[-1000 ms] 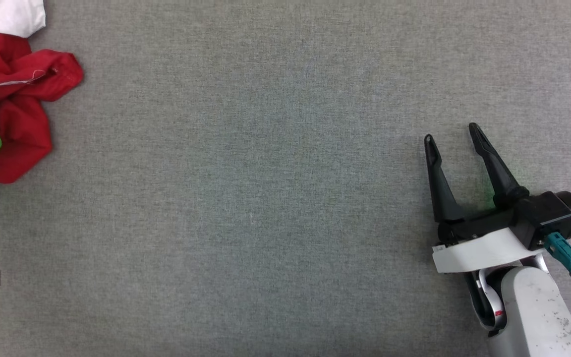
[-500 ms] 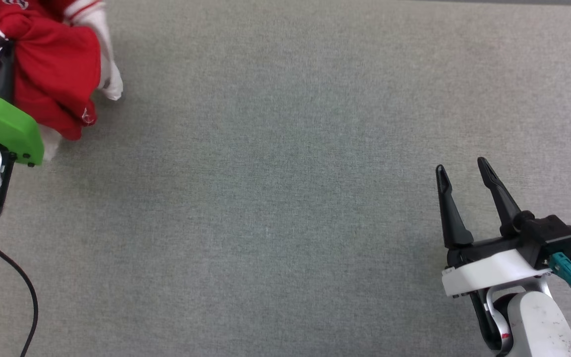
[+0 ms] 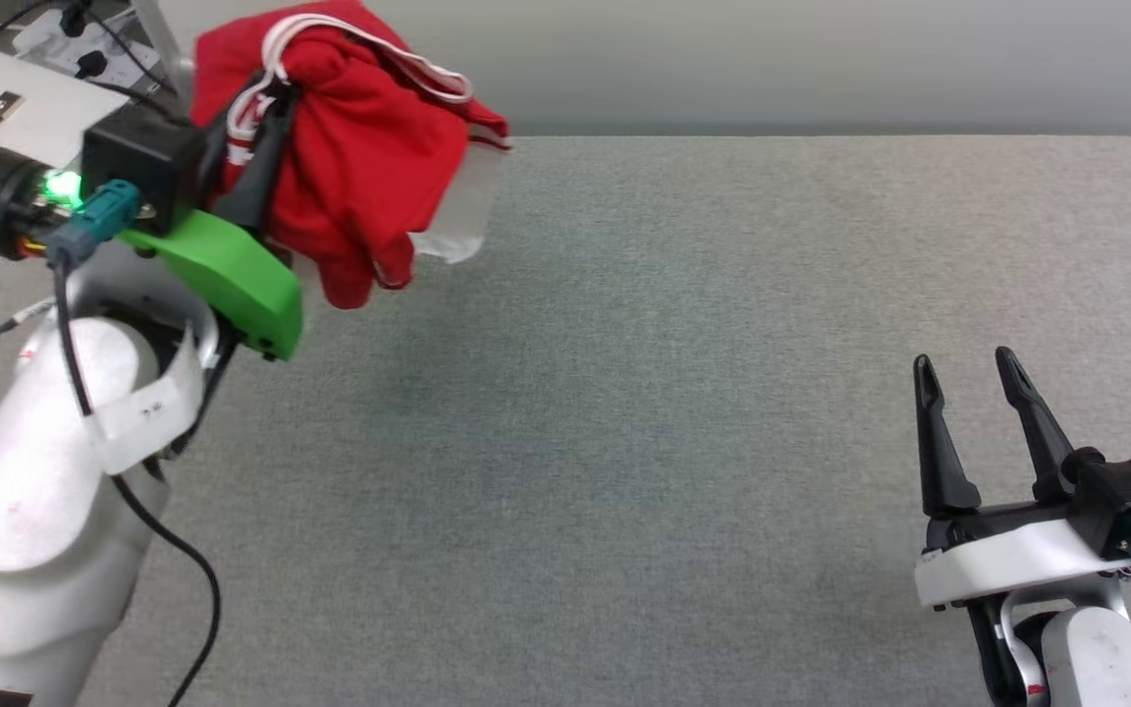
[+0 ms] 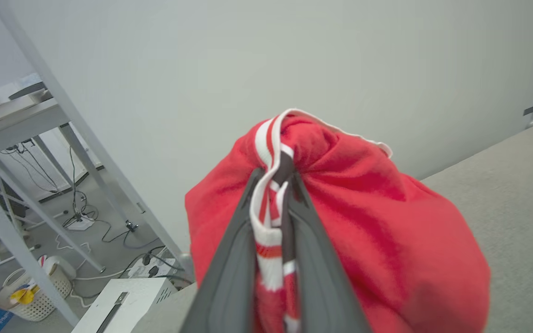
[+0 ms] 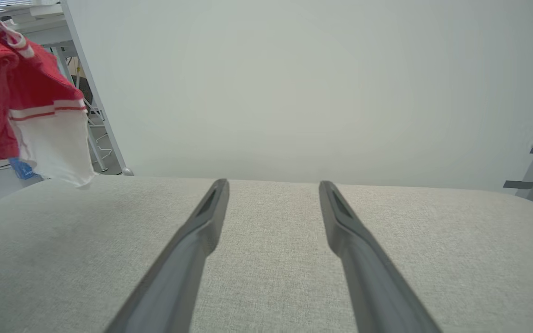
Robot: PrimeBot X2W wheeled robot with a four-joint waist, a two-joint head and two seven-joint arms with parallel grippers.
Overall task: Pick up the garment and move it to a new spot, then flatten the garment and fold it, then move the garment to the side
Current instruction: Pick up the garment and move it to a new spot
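Left gripper (image 4: 281, 178): clamped tight, folks, the two fingers almost together with just a band of cloth between them.
Left fingers (image 4: 229, 277): pinching the shirt (image 4: 387, 240) by its striped trim (image 4: 269, 231), red and white, which runs up the narrow gap and loops over the tips.
Shirt: bunched into a red ball, wrapped round both left fingertips and bulging out to one side of them, held up clear of the grey table (image 3: 624, 442).
White sleeve (image 5: 58, 143): dangling below the bunch, its lower edge low over the table's far end; whether it touches, I can't tell.
Right gripper (image 3: 964, 361): spread wide, nothing between the fingers.
Right fingers (image 5: 192, 249): gripping nothing, bare grey table beneath them and ahead of the tips; they're held well clear of it.
Shirt from the right fingers: well apart, way off to their left and beyond the tips.
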